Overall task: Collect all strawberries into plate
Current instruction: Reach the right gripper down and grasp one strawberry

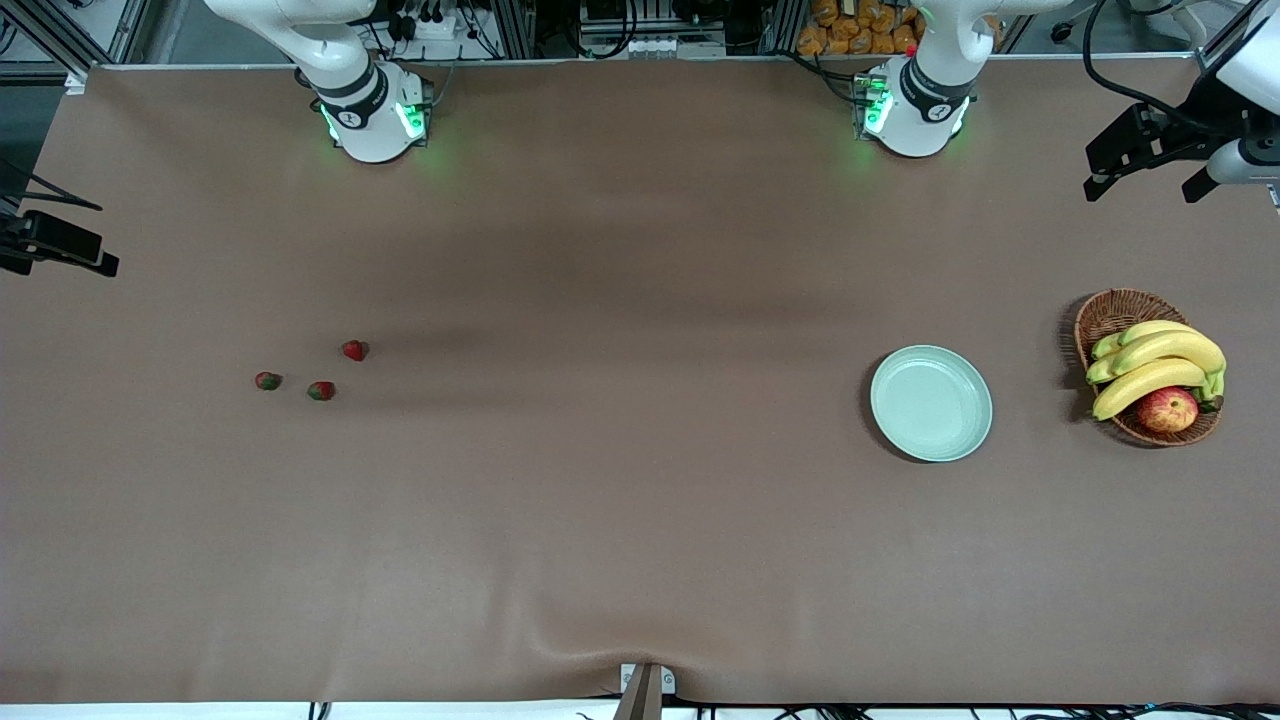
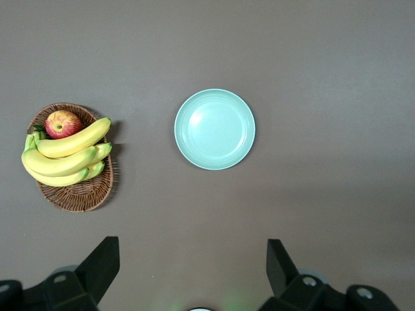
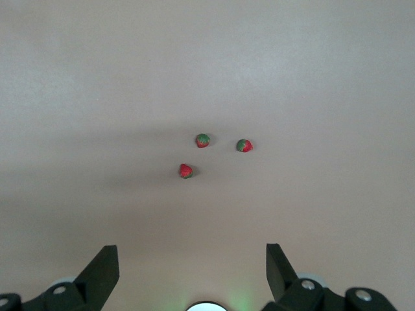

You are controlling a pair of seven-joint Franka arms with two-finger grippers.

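1. The table (image 1: pixel 640 520) is a broad brown sheet, bare across its middle.

2. The wicker basket (image 1: pixel 1112 312) of bananas (image 1: pixel 1160 365) and an apple (image 1: pixel 1167 409) sits at the left arm's end, at about three o'clock from the table's centre in the front view.

3. The plate (image 1: pixel 931 403) lies just beside the basket, toward the table's middle; it holds nothing.

4. The left gripper (image 2: pixel 193 262) hangs high over that end, looking down on plate and basket, jaws spread wide and holding nothing. This arm waits.

5. The right gripper (image 3: pixel 192 262) hovers over the other end, jaws likewise wide and empty.

6. The strawberries (image 1: pixel 321 390) lie in a loose triangle at the right arm's end, at roughly nine o'clock from the table's centre and well apart from the plate. In the right wrist view they sit at about twelve o'clock from the open jaws, none touching another.

7. My reading: the right arm is far nearer, so the first pick falls to it.

8. Each berry is stubby; its long axis and where the green cap points are probably not readable at this range.
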